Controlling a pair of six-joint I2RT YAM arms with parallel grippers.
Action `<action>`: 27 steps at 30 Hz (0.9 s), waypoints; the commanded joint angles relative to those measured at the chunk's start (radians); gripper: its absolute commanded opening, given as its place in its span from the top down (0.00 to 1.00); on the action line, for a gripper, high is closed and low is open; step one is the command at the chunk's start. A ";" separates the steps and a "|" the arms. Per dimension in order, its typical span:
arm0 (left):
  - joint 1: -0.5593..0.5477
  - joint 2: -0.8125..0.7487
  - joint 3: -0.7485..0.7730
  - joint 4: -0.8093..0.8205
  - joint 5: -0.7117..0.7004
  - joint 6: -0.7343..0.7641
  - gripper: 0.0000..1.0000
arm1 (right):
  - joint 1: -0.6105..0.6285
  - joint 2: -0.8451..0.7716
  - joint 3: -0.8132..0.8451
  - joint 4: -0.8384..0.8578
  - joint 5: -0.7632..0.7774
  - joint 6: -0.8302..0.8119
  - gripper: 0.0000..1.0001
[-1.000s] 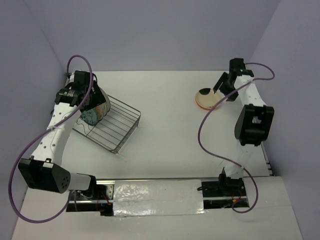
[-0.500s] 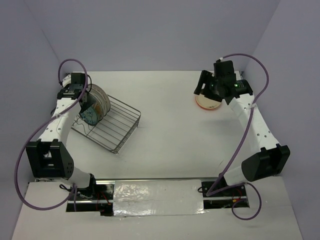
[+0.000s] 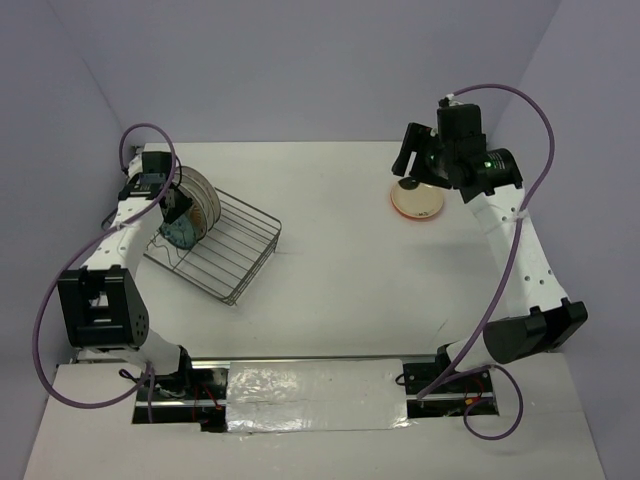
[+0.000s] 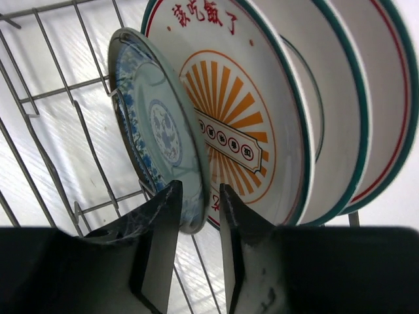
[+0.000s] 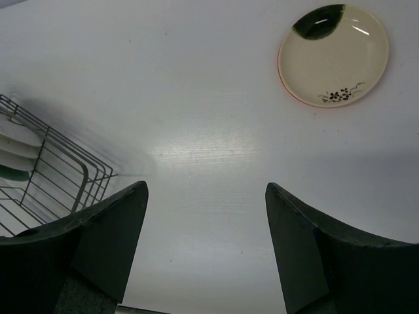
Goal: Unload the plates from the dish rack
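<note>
The dish rack (image 3: 238, 250), dark wire with raised sides, sits angled on the left of the table. 4 plates stand on edge at its far end. A small blue-patterned plate (image 4: 157, 131) is in front, then a teal-rimmed sunburst plate (image 4: 242, 118) with red characters, then 2 white plates (image 4: 304, 85). A cream plate (image 5: 334, 55) with a dark green patch lies flat, well apart on the right.

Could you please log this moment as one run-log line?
left gripper: astride blue-patterned plate rim, grip unclear | right gripper: open, empty | cream plate: on table
</note>
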 commanded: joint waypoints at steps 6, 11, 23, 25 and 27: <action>0.008 -0.076 -0.013 0.034 0.050 -0.009 0.50 | 0.014 0.022 0.013 -0.019 -0.001 -0.012 0.20; 0.016 0.002 0.012 0.028 0.036 0.010 0.58 | 0.016 0.032 0.015 -0.013 -0.018 -0.005 0.20; 0.028 0.042 0.053 -0.012 0.014 0.019 0.93 | 0.016 0.053 0.091 -0.053 0.007 -0.015 0.20; 0.027 0.010 0.097 -0.064 -0.007 0.022 0.99 | 0.019 0.062 0.113 -0.062 0.008 -0.021 0.20; 0.028 -0.023 0.165 -0.124 -0.009 0.031 1.00 | 0.019 0.080 0.154 -0.085 0.022 -0.033 0.20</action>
